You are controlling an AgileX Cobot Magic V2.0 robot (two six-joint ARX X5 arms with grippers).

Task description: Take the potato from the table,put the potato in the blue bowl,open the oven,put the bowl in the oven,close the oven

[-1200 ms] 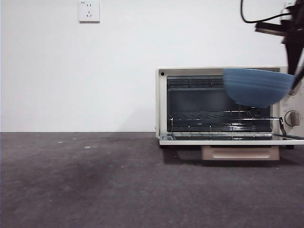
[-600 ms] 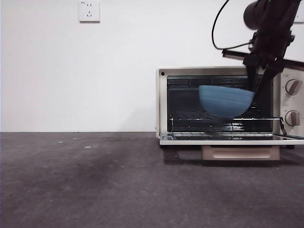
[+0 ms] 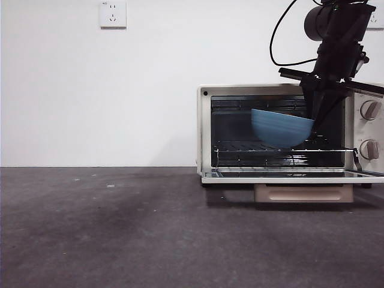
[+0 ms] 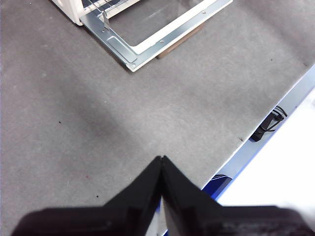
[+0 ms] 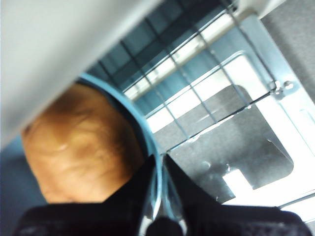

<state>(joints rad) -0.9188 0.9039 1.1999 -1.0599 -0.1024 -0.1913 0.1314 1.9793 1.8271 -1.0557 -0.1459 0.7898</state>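
Observation:
My right gripper is shut on the rim of the blue bowl and holds it tilted inside the mouth of the open oven, just above the wire rack. In the right wrist view the orange-brown potato lies inside the blue bowl, with my right gripper pinching the bowl's rim. My left gripper hovers shut and empty over the table, away from the oven's lowered door.
The oven door lies flat open, its beige handle under the front edge. Two knobs are on the oven's right side. A wall socket is high on the white wall. The table edge runs close to the left gripper.
The right arm carried the bowl from the oven's upper right, leftward and down, into the oven opening. Over the last half second it moved only slightly and tilted.

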